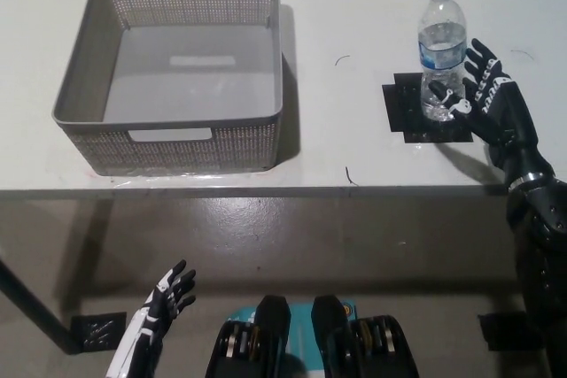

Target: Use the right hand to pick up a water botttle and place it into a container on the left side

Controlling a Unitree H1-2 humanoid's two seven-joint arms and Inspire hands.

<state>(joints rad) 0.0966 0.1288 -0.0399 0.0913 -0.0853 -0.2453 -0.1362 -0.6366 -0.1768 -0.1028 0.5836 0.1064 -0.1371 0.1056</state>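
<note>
One object to move, and I read the job as barely started: the water bottle (440, 55) stands upright on a black square patch (428, 111) at the right of the white counter (354, 6), not lifted, and the basket (174, 66) on the left holds nothing. My right hand (490, 104) is up against the bottle's right side, fingers (477, 59) spread apart and reaching round it; the thumb looks to be touching the lower body but nothing is clamped, so I call it a pre-grasp, not a grip. Left to do, by my judgement: close on the bottle, lift it, carry it leftward across the counter, and lower it into the basket. Left hand (164, 300) rests low at lower left, below the counter edge, fingers loosely apart, holding nothing. Materials: the bottle is clear thin plastic, ribbed, with a white cap and a blue label band, water inside; probably slick and squashy if squeezed hard. The basket is grey plastic, square with rounded corners, fine perforated lattice walls, smooth solid rim and floor, and slot handles cut in the near and far walls. Counter surface is matte and plain with a few small dark marks. Grey concrete-like floor (292, 245) below.
</note>
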